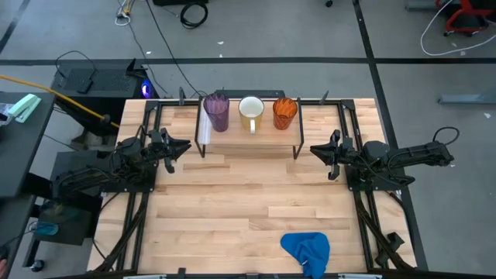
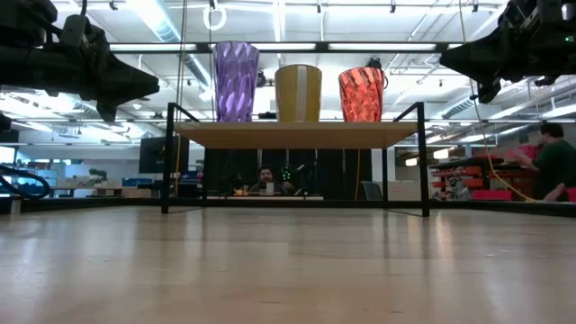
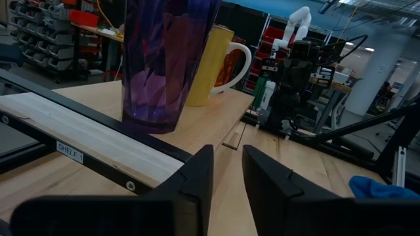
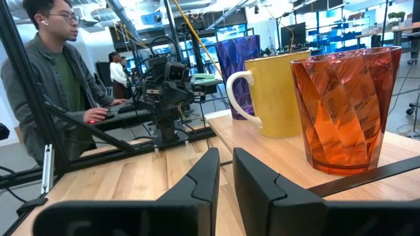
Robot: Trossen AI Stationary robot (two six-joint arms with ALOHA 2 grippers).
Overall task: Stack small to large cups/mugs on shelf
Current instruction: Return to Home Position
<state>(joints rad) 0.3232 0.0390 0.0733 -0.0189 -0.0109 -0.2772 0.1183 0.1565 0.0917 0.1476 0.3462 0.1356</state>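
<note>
Three cups stand upright in a row on the light-wood shelf (image 1: pixel 248 141) (image 2: pixel 288 135) at the table's far side. They are a purple tumbler (image 1: pixel 216 113) (image 3: pixel 167 65) on the left, a handled mug (image 1: pixel 251 111) (image 4: pixel 282 92), yellow outside and white inside, in the middle, and an orange cup (image 1: pixel 284 113) (image 4: pixel 344 111) on the right. My left gripper (image 1: pixel 184 145) (image 3: pixel 228 164) hovers level off the shelf's left end. My right gripper (image 1: pixel 313 149) (image 4: pixel 226 167) hovers level off its right end. Each shows a narrow gap between its fingers, with nothing in it.
A crumpled blue cloth (image 1: pixel 307 249) lies at the table's near edge, right of centre. The shelf stands on thin black wire legs (image 2: pixel 166 157). A bare stretch of tabletop (image 1: pixel 248 198) lies between the arms. Beyond the table, a person (image 4: pixel 59 92) works at a desk.
</note>
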